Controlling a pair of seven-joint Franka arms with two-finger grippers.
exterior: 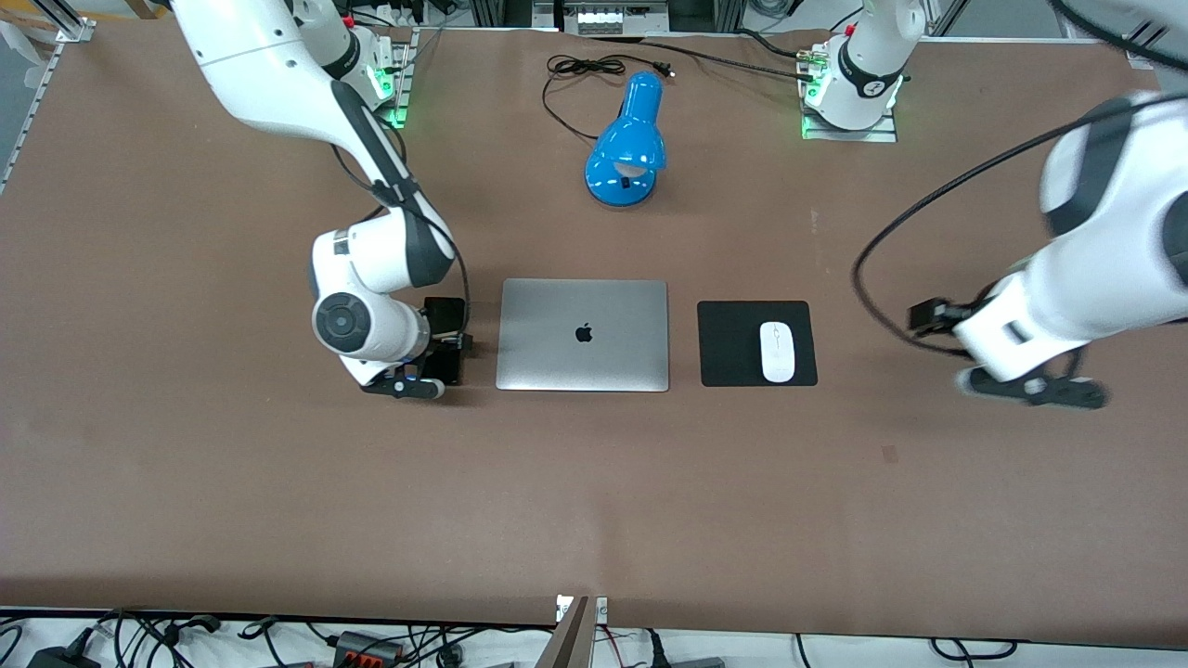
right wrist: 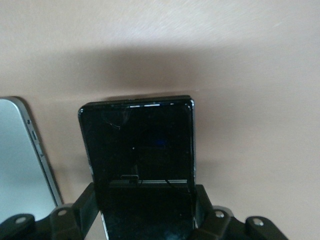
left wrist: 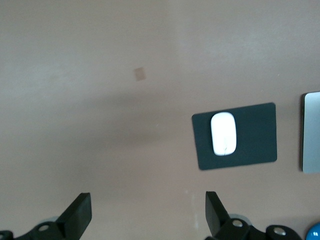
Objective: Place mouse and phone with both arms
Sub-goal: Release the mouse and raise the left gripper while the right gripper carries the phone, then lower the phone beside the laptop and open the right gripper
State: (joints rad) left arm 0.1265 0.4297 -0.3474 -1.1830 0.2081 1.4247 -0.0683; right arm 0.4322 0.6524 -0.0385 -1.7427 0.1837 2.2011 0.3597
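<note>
On brown table (exterior: 186, 464), laptop (exterior: 583, 335), blue lamp (exterior: 627, 144)

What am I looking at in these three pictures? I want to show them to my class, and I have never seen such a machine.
Two white robot arms work at a brown table. One picture looks down from a high camera facing them; the other two come from cameras on each arm's wrist. On the table lie a closed silver laptop, a blue lamp, and a white mouse on a black mouse pad. The right end effector grips a black phone beside the laptop. The left end effector hangs open over bare table near the pad, holding nothing.
</note>
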